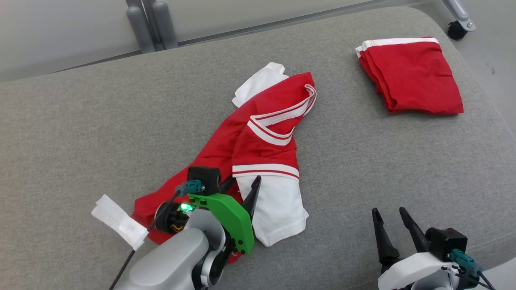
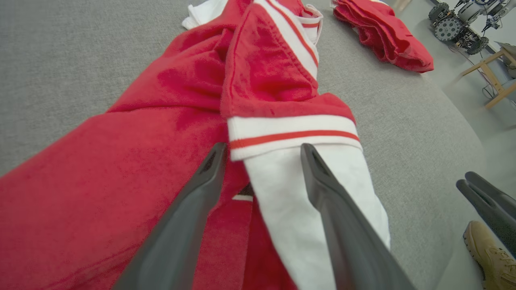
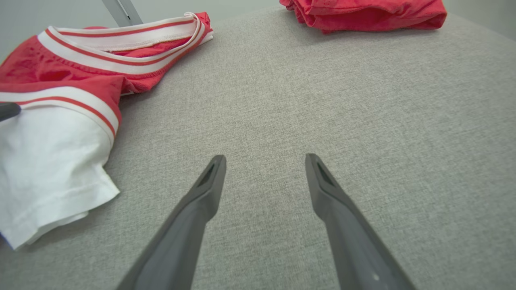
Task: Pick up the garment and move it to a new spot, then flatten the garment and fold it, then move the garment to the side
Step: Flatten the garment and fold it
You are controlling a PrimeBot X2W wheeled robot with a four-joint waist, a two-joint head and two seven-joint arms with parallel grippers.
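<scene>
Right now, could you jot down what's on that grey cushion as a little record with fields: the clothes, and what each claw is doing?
surface: grey woven fabric cushion
work piece: crumpled red garment with white sleeves and striped trim, unfolded, mid-cushion
other cloth: folded red cloth pile with white edge, far right, apart from the work piece
left gripper: open, fingers spread over the near white sleeve; contact unclear
right gripper: open, over bare cushion, holding nothing

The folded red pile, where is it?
In the head view the folded red garment lies at the far right of the grey cushion, beyond and right of the crumpled red-and-white garment.
</scene>
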